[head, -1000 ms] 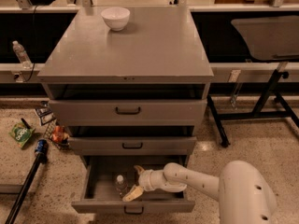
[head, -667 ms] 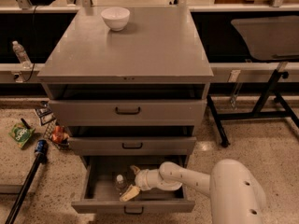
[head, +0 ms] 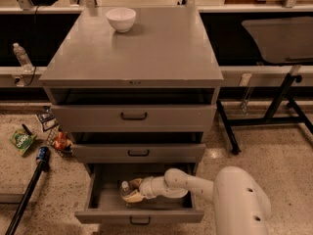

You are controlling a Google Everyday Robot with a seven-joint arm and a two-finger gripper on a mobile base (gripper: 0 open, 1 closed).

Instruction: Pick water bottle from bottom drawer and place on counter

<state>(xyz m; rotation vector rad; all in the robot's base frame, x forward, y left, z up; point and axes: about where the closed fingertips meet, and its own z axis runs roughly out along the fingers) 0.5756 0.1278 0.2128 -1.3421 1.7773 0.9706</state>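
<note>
Down in the grey metal bottom drawer (head: 139, 214), the gripper (head: 132, 190) sat against the clear, white-capped water bottle (head: 125, 193); its grip, couldn't tell.

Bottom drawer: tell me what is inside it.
The water bottle sits in the bottom drawer, white cap showing, with the gripper right at it. The arm covers part of the floor; the middle drawer hides the back.

Three drawers (head: 133, 116) (head: 138, 152) (head: 161, 215), two bottles (head: 125, 190) (head: 22, 57), one bowl (head: 121, 19); one end effector (head: 134, 191) in bottom drawer (head: 98, 196).
</note>
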